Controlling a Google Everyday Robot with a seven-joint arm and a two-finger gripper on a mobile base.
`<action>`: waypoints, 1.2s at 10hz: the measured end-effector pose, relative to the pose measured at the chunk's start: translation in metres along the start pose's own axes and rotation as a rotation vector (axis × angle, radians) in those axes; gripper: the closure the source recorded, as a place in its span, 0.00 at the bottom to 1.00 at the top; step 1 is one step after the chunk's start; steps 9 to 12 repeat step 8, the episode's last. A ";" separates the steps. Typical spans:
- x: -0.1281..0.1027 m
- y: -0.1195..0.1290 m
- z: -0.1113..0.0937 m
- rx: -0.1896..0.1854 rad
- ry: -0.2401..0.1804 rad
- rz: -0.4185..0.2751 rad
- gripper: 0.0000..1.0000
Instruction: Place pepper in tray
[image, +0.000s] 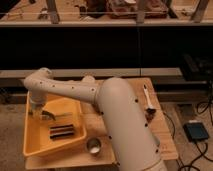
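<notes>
The yellow tray (35, 142) sits on the left part of the wooden table. My gripper (34, 108) hangs from the white arm (75, 90) over the tray's far left corner. A slim, dark, curved shape that looks like the pepper (47, 116) lies inside the tray just right of the gripper, at or near its tip. I cannot tell whether the two touch. The arm hides most of the table's middle.
A dark rectangular item (62, 131) lies in the tray. A small metal cup (93, 146) stands on the table by the tray's front right corner. A white long-handled utensil (148, 98) lies at the table's right edge (165, 135).
</notes>
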 end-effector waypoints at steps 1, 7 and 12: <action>-0.020 0.004 -0.001 -0.002 -0.019 0.042 0.28; -0.131 -0.001 -0.035 -0.028 -0.092 0.177 0.20; -0.128 -0.002 -0.034 -0.025 -0.091 0.170 0.20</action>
